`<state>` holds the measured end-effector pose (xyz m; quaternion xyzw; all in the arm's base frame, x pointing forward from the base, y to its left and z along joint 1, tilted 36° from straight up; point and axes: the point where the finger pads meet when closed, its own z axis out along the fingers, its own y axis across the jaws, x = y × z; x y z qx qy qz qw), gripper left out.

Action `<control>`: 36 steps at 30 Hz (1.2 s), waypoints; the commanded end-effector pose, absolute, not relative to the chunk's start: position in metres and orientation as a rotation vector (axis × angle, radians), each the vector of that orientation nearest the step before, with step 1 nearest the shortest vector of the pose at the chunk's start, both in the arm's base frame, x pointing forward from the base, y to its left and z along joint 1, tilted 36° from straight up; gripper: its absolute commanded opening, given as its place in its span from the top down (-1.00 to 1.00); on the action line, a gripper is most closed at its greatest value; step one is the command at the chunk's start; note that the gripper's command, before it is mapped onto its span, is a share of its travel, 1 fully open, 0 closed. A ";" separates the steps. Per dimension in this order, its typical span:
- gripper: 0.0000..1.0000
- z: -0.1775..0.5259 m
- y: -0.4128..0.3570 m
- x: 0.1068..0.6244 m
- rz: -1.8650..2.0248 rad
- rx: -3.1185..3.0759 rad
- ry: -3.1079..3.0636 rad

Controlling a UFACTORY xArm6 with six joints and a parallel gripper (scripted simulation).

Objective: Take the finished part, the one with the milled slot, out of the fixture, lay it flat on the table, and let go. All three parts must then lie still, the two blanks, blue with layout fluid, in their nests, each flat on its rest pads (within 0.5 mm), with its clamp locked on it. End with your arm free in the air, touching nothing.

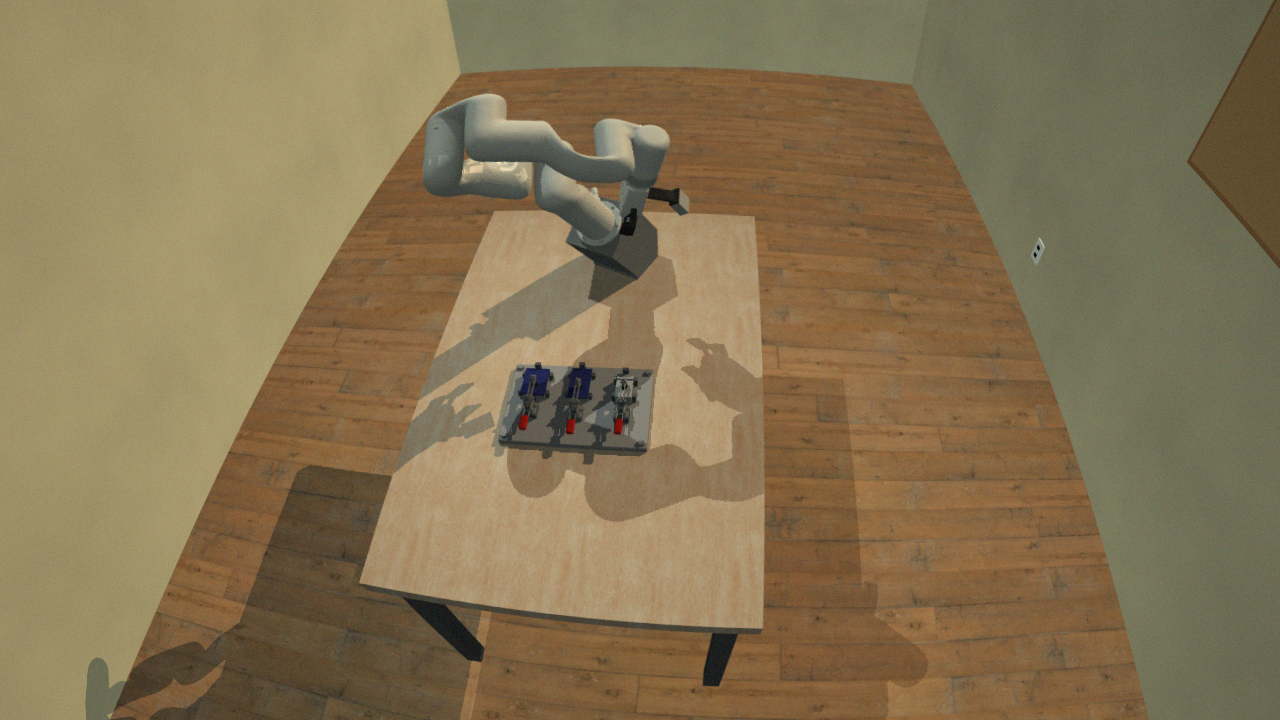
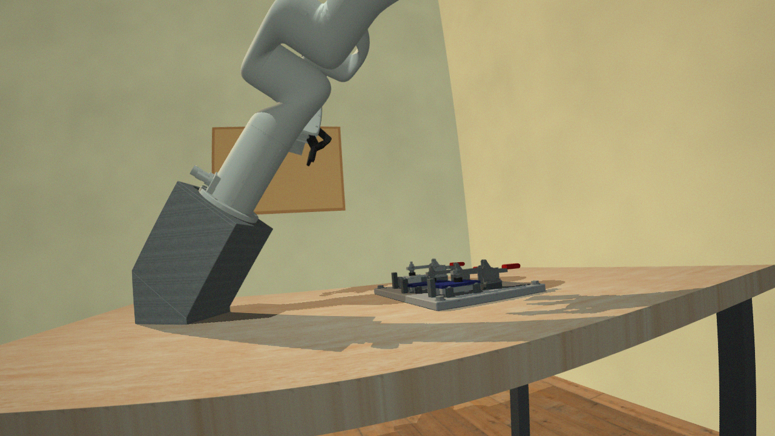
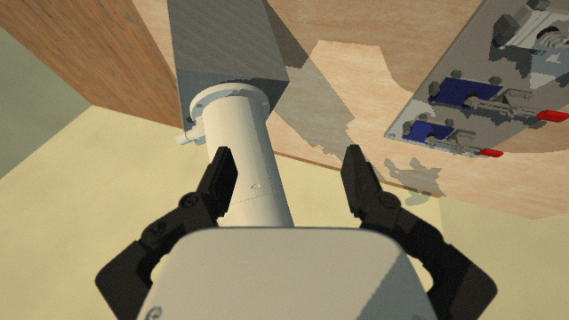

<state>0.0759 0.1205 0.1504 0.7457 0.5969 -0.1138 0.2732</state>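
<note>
A grey fixture plate [image 1: 581,404] lies mid-table with three nests in a row. Two blue blanks [image 1: 537,378] [image 1: 580,379] sit in the left and middle nests. The pale finished part [image 1: 628,386] sits in the right nest. Each nest has a toggle clamp with a red handle [image 1: 616,426] lying over its part. The fixture also shows in the exterior view [image 2: 458,287] and in the wrist view [image 3: 484,95], where the blanks [image 3: 464,90] [image 3: 427,130] show blue. My gripper [image 3: 288,159] [image 2: 316,145] is open and empty, high up beside the arm's base, far from the fixture.
The arm's grey wedge pedestal [image 1: 622,250] stands at the table's far end. The table edges drop to a wooden floor. A brown panel [image 2: 303,178] hangs on the wall behind the arm.
</note>
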 end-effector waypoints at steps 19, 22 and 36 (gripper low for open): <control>-1.00 0.151 0.122 0.077 -0.303 2.007 1.610; -1.00 0.150 0.123 0.083 -0.297 2.000 1.639; -1.00 0.149 0.125 0.121 -0.250 1.940 1.790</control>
